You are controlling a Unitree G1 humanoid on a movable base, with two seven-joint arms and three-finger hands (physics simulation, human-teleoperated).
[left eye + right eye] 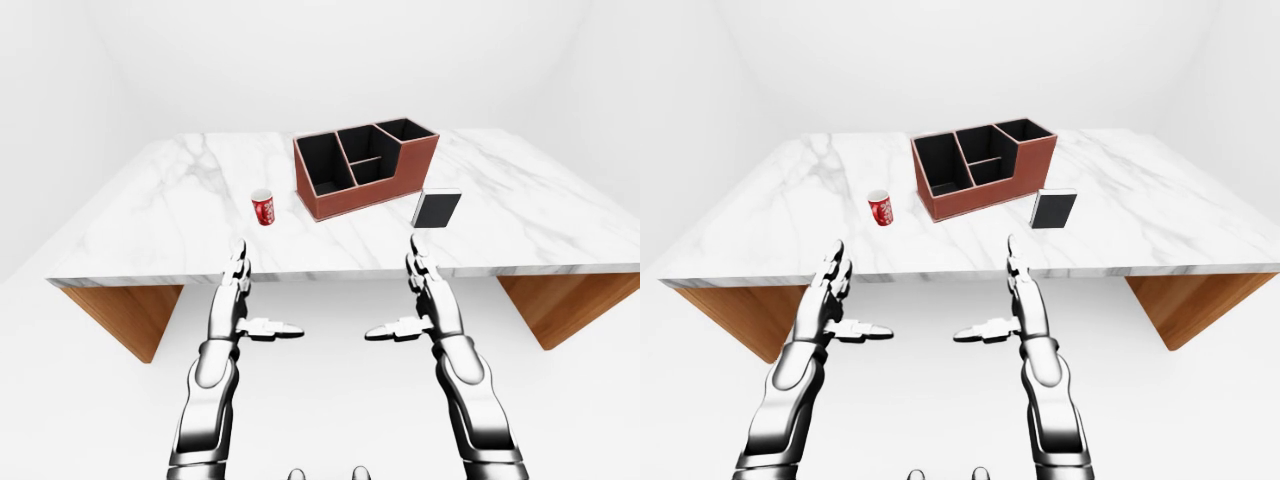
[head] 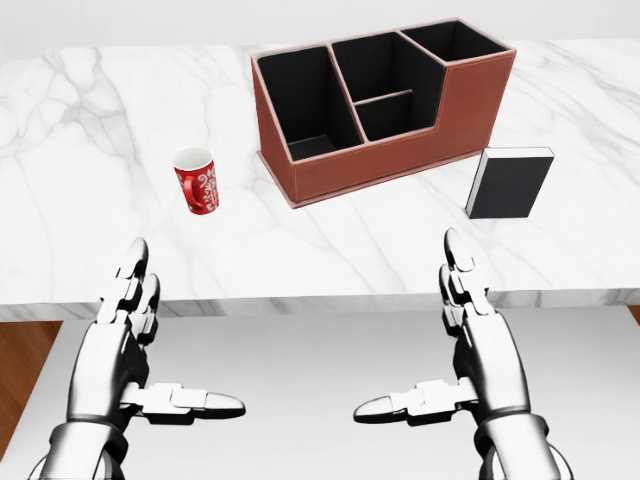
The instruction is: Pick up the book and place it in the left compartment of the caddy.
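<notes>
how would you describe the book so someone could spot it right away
On the white marble table, find the brown caddy with black compartments. The book stands just off the caddy's right end in the head view, apart from it. It is a dark, flat rectangle with white page edges on top, unlike the round red cup at left.

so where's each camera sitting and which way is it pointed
Head view: on the robot's head, angled down at the marble table edge, close on the caddy, book and red cup; left hand and right hand show, open.
Left-eye view: on the head, wider, taking in the whole table and white room; both forearms show.
Right-eye view: the same scene, shifted slightly leftward.
Shared: all three show the caddy, book, cup and both hands.
</notes>
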